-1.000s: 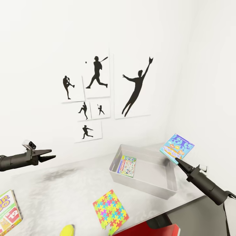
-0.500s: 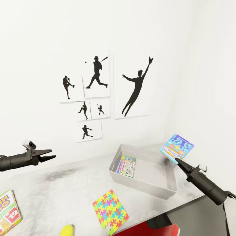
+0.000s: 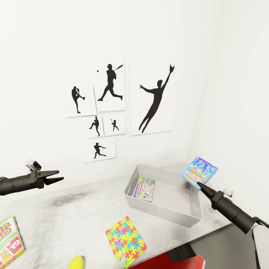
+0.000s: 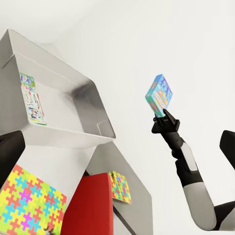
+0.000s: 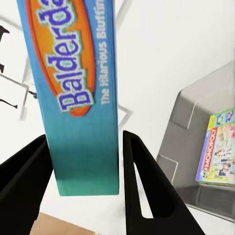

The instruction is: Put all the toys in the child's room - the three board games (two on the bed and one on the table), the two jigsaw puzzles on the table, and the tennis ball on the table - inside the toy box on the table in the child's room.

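Blue board game (image 3: 199, 172) pinched in right hand (image 3: 198, 184) at right of frame, above the toy box (image 3: 164, 213) rim; next, judged: lower and release inside.

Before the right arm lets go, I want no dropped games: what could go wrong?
The blue board game is pinched by one edge in the right tool, above the toy box's far corner; released here, it might clip the rim and fall outside. It could also land on the green-edged game and rest tilted.

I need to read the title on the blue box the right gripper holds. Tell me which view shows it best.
The right wrist view: the blue box is close, its title reading "Balderda…". The head view and left wrist view show it small, lettering unreadable.
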Motion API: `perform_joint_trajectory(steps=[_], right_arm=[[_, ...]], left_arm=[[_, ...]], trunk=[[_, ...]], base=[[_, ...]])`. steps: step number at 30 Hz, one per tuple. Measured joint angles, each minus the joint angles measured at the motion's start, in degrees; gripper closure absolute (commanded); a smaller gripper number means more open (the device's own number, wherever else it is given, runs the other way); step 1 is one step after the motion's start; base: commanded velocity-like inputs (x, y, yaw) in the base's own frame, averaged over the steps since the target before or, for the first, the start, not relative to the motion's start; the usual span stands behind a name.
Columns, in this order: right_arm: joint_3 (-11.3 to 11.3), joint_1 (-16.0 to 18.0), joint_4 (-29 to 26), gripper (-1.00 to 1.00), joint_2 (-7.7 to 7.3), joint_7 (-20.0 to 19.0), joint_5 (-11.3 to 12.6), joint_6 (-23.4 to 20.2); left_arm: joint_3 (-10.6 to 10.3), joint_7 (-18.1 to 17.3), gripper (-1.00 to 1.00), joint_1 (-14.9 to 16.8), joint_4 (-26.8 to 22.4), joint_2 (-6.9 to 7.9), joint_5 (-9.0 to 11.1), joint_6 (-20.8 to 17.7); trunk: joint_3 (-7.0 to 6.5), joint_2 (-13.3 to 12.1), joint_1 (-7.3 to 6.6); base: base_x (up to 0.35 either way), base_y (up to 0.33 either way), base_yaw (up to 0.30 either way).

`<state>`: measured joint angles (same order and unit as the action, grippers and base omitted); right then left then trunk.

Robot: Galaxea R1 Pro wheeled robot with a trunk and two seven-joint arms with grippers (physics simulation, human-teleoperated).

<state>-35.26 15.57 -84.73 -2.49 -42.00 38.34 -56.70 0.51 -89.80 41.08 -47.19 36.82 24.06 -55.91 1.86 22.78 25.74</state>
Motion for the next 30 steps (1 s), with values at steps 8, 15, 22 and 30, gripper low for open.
perform_joint_trajectory(steps=[8,15,22,30], right_arm=[[0.1,0.0,-0.1,1.0,0.09,0.8,0.0,0.0],[10.2,3.1,1.3,1.0,-0.49,11.5,0.9,-2.4],[11.9,17.8,17.5,1.0,-0.85,17.5,0.3,-3.0],[13.4,24.3,33.8,1.0,-5.44,22.0,-0.2,-3.0]], left_arm=[[0.0,0.0,-1.0,0.0,0.0,-0.01,0.0,0.0],[-0.1,0.0,-1.0,0.0,0.0,-0.5,0.0,0.0],[-0.1,0.0,-1.0,0.0,0.0,-0.87,-0.1,0.0],[0.0,0.0,-1.0,0.0,0.0,-0.89,0.0,0.0]], trunk=[[0.0,0.0,0.0],[-0.01,0.0,0.01],[-0.01,0.0,0.01],[0.0,0.0,0.0]], base=[[0.0,0.0,0.0],[0.0,0.0,0.0],[0.0,0.0,0.0],[0.0,0.0,0.0]])
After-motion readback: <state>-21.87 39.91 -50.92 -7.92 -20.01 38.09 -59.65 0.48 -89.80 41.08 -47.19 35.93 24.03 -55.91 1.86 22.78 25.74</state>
